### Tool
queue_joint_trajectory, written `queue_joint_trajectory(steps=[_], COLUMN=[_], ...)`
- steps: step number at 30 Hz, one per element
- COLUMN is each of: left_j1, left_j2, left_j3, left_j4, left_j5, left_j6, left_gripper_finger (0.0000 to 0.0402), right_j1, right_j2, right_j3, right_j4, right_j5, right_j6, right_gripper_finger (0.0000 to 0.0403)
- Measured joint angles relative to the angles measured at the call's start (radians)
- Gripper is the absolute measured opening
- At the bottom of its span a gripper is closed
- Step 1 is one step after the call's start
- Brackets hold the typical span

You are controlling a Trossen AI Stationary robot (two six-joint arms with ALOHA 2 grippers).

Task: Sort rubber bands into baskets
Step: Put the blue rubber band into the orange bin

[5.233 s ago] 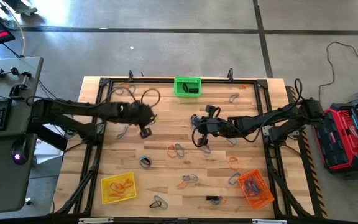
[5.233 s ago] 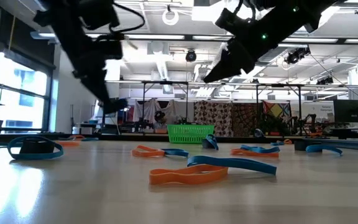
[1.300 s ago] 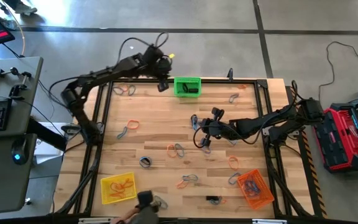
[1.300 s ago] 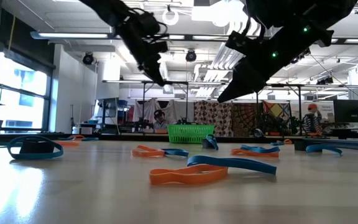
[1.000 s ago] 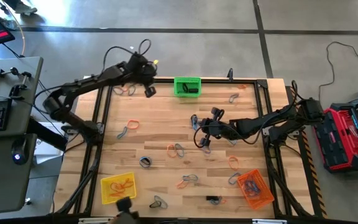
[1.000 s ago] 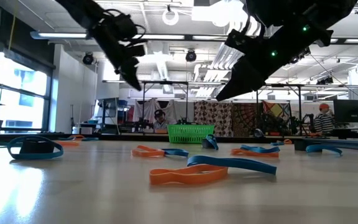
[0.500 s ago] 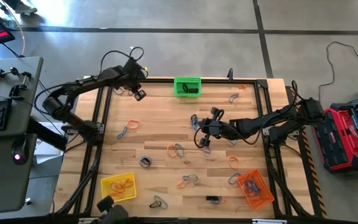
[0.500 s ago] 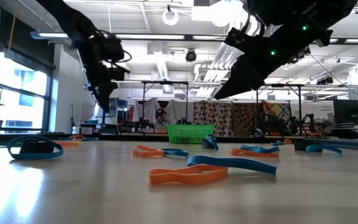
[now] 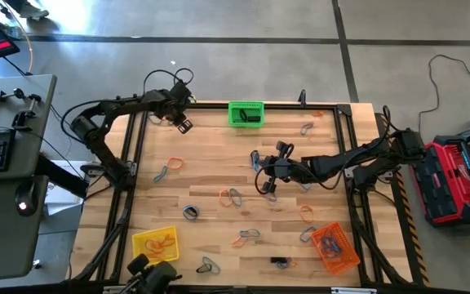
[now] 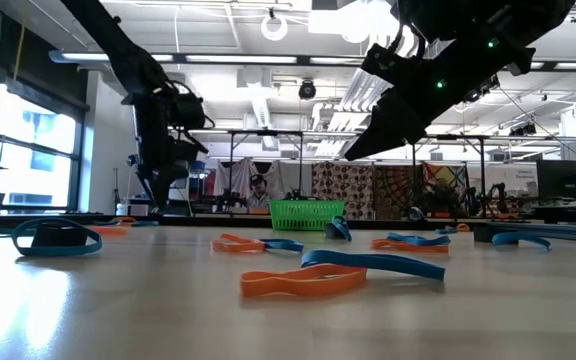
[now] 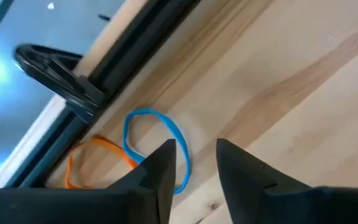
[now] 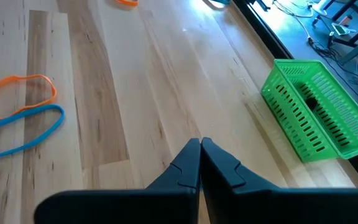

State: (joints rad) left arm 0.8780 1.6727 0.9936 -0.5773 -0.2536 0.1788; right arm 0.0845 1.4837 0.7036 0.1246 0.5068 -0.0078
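Left claw (image 11: 192, 163) parted, empty, over blue rubber band (image 11: 157, 146) at tabletop's 11 o'clock; one strand should be straddled before clenching.

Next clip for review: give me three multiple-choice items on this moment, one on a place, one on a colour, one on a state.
1. Where does the green basket sit?
A. At the table's far edge
B. Beside the yellow basket
C. Under the right claw

2. What colour is the band just ahead of the left claw?
A. Black
B. Blue
C. Green

3. How does the right claw stand?
A. Wide open
B. Shut on a basket
C. Shut, holding nothing

Answers: 1 A, the high view shows it against the far rail. 2 B, the left wrist view shows a blue loop beside an orange one. 3 C, its fingers meet with nothing between.
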Motion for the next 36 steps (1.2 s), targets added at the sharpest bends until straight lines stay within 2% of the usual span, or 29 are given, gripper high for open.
queue_joint_trajectory(steps=[4, 12, 23, 27, 32, 36], left_j1=[0.0, 0.023, 0.06, 0.052, 0.039, 0.026], left_j2=[0.04, 0.09, 0.123, 0.119, 0.089, 0.047], left_j3=[0.0, 0.0, 0.004, 0.003, -0.001, -0.001], left_j4=[0.001, 0.003, 0.006, 0.007, 0.004, 0.003], left_j5=[-0.012, -0.097, -0.033, -0.027, -0.01, -0.01], left_j6=[-0.04, -0.074, -0.051, -0.008, 0.02, 0.028], left_gripper_finger=[0.0117, 0.0118, 0.0115, 0.0084, 0.0014, 0.0007], right_j1=[0.0, 0.0, -0.008, -0.013, -0.013, -0.013], right_j2=[0.0, 0.0, 0.0, 0.0, 0.0, 0.0], right_j3=[0.0, 0.0, 0.0, 0.0, 0.0, 0.0], right_j4=[0.0, 0.0, -0.003, -0.005, -0.008, -0.008], right_j5=[0.0, 0.0, -0.003, -0.004, -0.004, -0.006], right_j6=[0.003, 0.0, 0.003, 0.004, 0.008, 0.008], right_gripper_finger=[0.0, 0.0, 0.0, 0.0, 0.0, 0.0])
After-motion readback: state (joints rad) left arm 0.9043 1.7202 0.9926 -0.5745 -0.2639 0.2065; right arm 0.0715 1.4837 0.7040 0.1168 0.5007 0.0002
